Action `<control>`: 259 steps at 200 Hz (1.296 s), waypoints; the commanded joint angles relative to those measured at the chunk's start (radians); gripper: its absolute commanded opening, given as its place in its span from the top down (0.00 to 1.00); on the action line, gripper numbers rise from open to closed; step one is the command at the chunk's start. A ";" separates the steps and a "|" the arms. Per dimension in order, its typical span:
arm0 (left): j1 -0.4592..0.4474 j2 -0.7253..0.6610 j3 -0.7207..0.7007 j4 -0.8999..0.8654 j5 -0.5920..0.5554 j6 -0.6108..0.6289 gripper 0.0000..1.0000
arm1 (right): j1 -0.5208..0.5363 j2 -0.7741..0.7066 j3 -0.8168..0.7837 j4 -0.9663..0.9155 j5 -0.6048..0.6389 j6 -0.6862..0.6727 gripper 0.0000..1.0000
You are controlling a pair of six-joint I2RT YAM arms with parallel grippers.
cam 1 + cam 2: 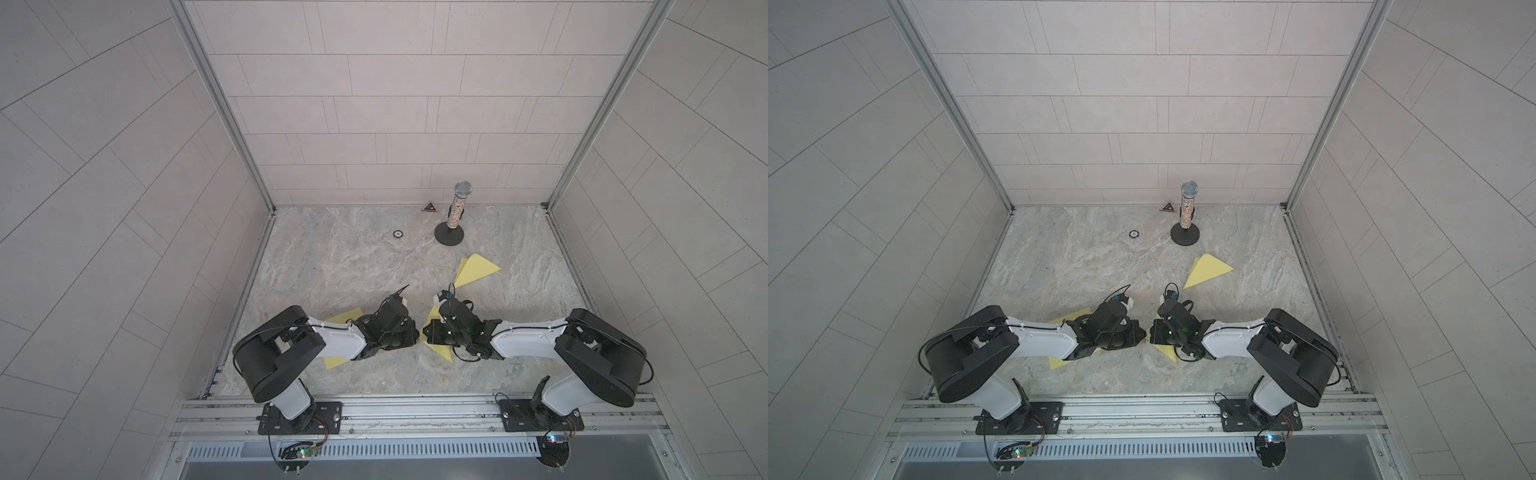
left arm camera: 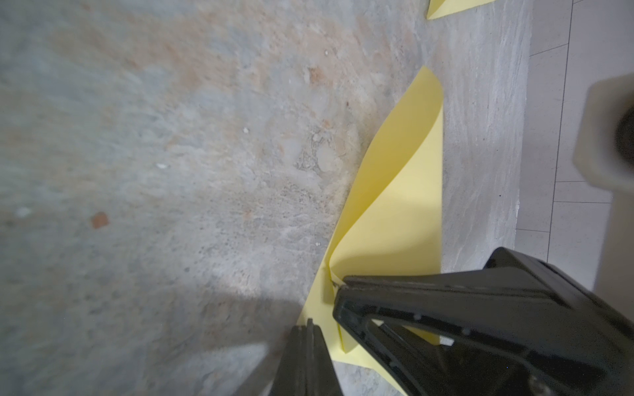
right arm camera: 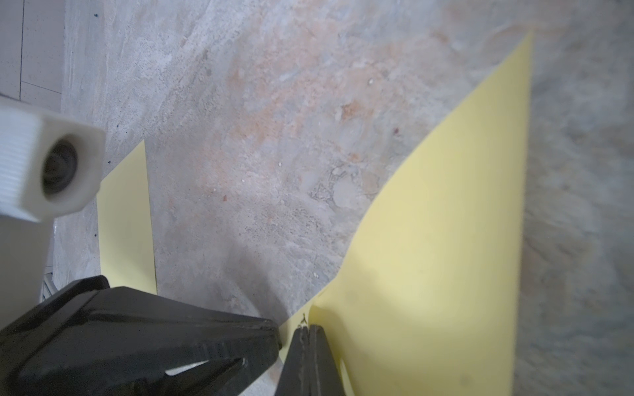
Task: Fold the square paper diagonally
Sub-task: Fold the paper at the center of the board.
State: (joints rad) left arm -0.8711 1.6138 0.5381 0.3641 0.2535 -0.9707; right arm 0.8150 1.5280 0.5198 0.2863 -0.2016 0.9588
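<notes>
Yellow paper [image 1: 444,354] lies mid-table [image 1: 353,270], mostly under the right gripper [image 3: 291,331]; the left gripper [image 2: 324,305] meets it there almost tip to tip; both are pressed shut, each seemingly pinching the same raised edge; from that pinch the sheet spreads toward the right arm's side, curling off the table; the fold likely means carrying the held edge across it.

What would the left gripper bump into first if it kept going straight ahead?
Probably the paper, right at the tip of the left gripper. The right gripper, pinching that paper, is just beyond and a bit aside; depth is hard to judge.
</notes>
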 commanded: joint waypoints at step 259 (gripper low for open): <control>0.000 0.034 -0.030 -0.129 -0.048 0.003 1.00 | -0.004 0.001 -0.023 0.007 -0.011 0.006 1.00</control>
State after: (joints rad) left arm -0.8711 1.6138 0.5381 0.3641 0.2527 -0.9710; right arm 0.8150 1.5246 0.5156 0.2878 -0.2192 0.9630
